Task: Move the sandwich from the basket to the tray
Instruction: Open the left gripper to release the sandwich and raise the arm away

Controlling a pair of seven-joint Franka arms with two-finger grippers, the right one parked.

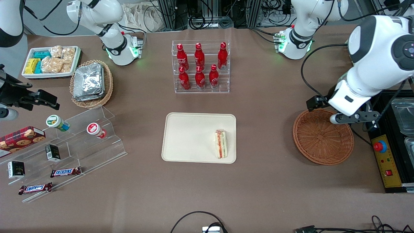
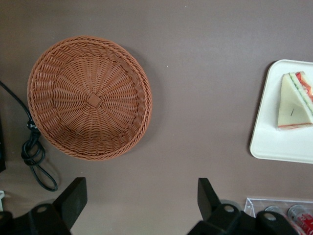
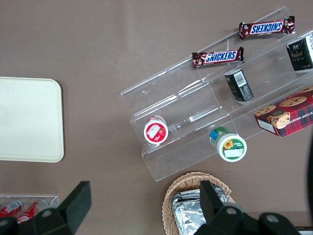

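Now sandwich [image 1: 221, 144] lies on tray [image 1: 194, 137]; gripper [image 2: 139, 205] (fingers apart) above table.

This is a robotics lab staged as a small snack shop. Four white arms stand around a brown-covered table [image 1: 265, 181], with bundles of cables and aluminium framing at its edge farthest from the front camera and a yellow emergency-stop box [image 1: 386, 160] toward the working arm's end. The left arm's gripper [image 2: 142, 200] hangs above bare tabletop. Retail-style goods fill the table: red bottles in a clear rack [image 1: 201, 66], chocolate bars [image 1: 65, 172] on acrylic display steps [image 1: 81, 142].
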